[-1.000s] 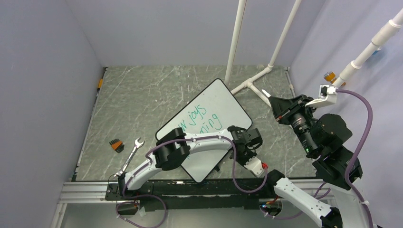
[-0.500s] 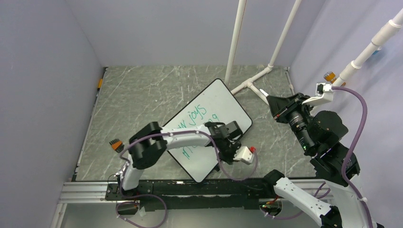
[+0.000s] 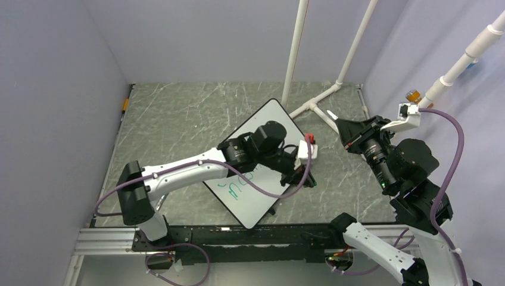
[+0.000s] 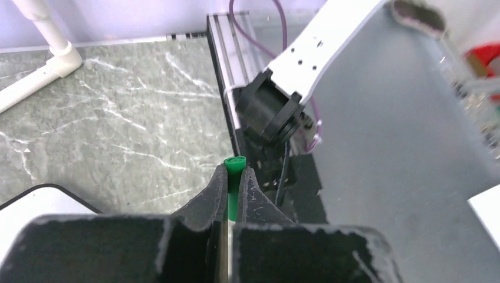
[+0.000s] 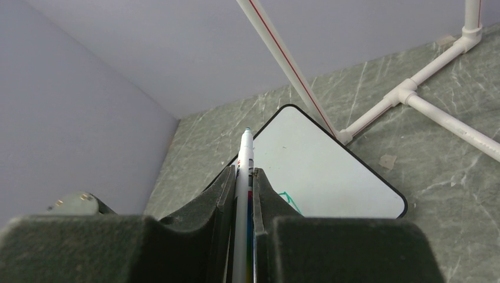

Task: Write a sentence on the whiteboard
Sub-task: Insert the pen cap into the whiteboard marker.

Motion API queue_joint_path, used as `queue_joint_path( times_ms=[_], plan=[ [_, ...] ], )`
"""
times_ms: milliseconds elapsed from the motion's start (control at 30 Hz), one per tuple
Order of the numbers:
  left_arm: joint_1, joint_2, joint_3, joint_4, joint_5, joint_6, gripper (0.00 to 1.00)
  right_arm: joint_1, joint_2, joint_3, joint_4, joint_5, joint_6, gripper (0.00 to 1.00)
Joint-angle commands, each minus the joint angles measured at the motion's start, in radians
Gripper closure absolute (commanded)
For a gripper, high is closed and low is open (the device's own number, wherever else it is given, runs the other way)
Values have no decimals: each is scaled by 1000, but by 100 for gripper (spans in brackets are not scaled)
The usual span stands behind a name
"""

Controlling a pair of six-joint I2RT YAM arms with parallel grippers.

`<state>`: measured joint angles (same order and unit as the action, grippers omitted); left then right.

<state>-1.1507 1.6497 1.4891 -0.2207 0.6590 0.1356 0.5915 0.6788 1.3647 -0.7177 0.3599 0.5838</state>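
The whiteboard (image 3: 275, 119) lies tilted on the grey table, and my left arm covers its middle. Of the sentence, only a few green strokes (image 3: 231, 189) show near the front end; the rest is hidden. My left gripper (image 3: 299, 174) hovers over the board's right edge, shut on a green marker cap (image 4: 234, 175). My right gripper (image 3: 340, 126) is raised to the right of the board, shut on a white marker (image 5: 244, 158) whose tip points toward the board (image 5: 321, 168). A green stroke (image 5: 290, 198) shows beside its fingers.
A white PVC pipe frame (image 3: 314, 102) stands on the table behind the board's far corner. Grey walls close in the left, back and right. An aluminium rail (image 3: 107, 239) runs along the near edge. My right arm's base (image 4: 277, 109) is near the left gripper.
My left arm has swung from the board's near right side up and across its middle, covering most of the lettering. It still holds the green cap. The right arm has barely moved.
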Motion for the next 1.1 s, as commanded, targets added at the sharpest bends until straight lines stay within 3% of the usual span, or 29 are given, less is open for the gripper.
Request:
queue_joint_path(
  times_ms=[0,300,833,1067],
  plan=[
    [61,-58,19,101,88,-334,100,4,11,16,40,-16,-2,100],
    [176,-188,-59,212,99,-630,100,4,24,-33,103,-73,16,100],
    [489,-485,-460,636,-262,-1252,100,3,21,-281,462,-349,-24,100],
    [527,-585,-495,541,-403,-1404,100,4,51,-359,615,-531,-50,100]
  ],
)
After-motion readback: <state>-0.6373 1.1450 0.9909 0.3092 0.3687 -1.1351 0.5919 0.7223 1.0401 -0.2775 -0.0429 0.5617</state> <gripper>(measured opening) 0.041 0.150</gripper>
